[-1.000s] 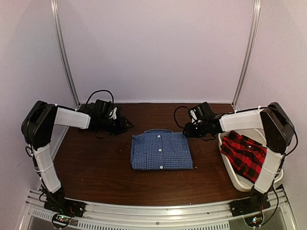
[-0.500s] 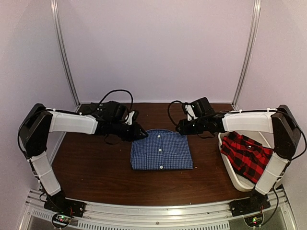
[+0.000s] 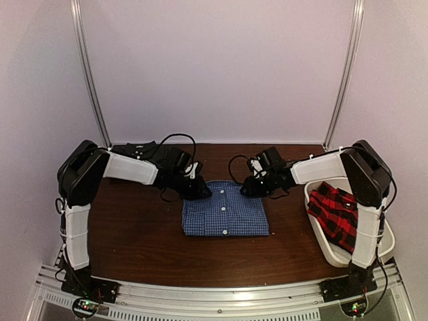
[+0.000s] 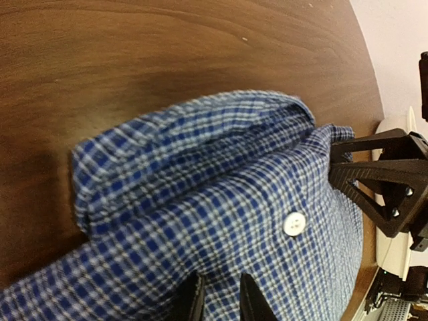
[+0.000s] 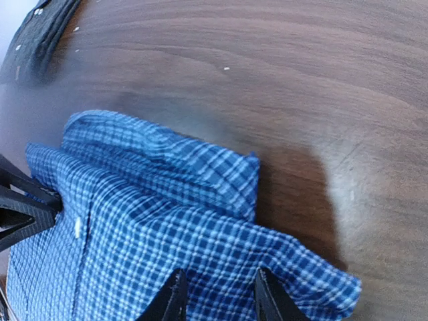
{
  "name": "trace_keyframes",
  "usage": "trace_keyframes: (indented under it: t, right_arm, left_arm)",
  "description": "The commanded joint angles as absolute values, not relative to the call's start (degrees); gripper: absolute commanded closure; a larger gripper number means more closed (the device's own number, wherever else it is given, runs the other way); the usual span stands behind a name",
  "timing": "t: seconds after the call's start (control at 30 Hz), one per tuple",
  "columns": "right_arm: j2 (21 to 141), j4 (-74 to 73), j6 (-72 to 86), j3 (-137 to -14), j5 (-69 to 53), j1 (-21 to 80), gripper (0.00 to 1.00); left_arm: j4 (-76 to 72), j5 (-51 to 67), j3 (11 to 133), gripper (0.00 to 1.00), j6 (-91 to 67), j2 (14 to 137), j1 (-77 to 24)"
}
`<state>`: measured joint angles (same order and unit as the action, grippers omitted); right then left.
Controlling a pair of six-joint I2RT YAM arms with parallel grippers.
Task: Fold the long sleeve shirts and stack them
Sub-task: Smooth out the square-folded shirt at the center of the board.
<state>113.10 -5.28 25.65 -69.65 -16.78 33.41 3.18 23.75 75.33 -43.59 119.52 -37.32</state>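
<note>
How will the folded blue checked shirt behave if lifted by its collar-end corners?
Likely floppy: the blue checked shirt is thin cloth folded in soft layers, so lifted by its far corners it would probably sag and unfold. Pushed on the smooth wooden table, it may slide, or bunch at the collar.

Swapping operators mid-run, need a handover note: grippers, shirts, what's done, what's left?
Left gripper: down on the blue gingham shirt at its far-left corner, fingers close together over cloth; grip unclear.
Right gripper: on the far-right corner, fingers apart with cloth between; grip unclear.
Shirts: blue one at table centre; red plaid shirt crumpled in the white tub on the right; charcoal shirt far left, its state hard to tell.
Done: blue folded.
Left: fold plaid, stack all.
</note>
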Motion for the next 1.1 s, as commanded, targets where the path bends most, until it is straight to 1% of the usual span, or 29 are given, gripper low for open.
trace_keyframes:
  t: [0.0, 0.27, 0.4, 0.47, 0.6, 0.73, 0.9, 1.07]
  right_arm:
    - [116.6, -5.68, 26.01, -73.58, -16.79, 30.85, 0.62]
    - [117.58, -6.11, 26.73, -74.44, -17.01, 30.16, 0.6]
    - [114.14, -7.92, 26.06, -73.89, -14.73, 30.26, 0.59]
    - [111.9, -8.89, 25.42, -73.67, -13.98, 30.31, 0.58]
    - [107.37, -10.73, 24.16, -72.87, -11.95, 31.29, 0.56]
    - [104.11, -11.19, 23.92, -70.92, -11.82, 32.79, 0.55]
    - [100.81, -10.44, 25.11, -66.79, -12.95, 36.55, 0.54]
    - [95.48, -8.41, 27.95, -57.97, -13.86, 40.58, 0.54]
  left_arm:
    - [4.44, 21.71, 76.97, 0.79, -42.37, 121.6, -33.43]
    - [6.07, 20.07, 74.78, 0.79, -42.15, 120.75, -29.36]
    - [7.33, 19.63, 73.63, 0.78, -41.11, 116.72, -29.33]
    - [8.09, 19.13, 72.4, 0.76, -40.71, 112.8, -29.79]
    - [11.02, 16.66, 70.64, 0.74, -39.89, 106.22, -32.46]
    - [11.27, 16.68, 67.33, 0.74, -40.96, 101.67, -35.46]
    - [10.07, 18.99, 62.97, 0.74, -43.17, 101.3, -40.29]
    - [7.4, 20.22, 53.61, 0.74, -46.6, 99.67, -43.9]
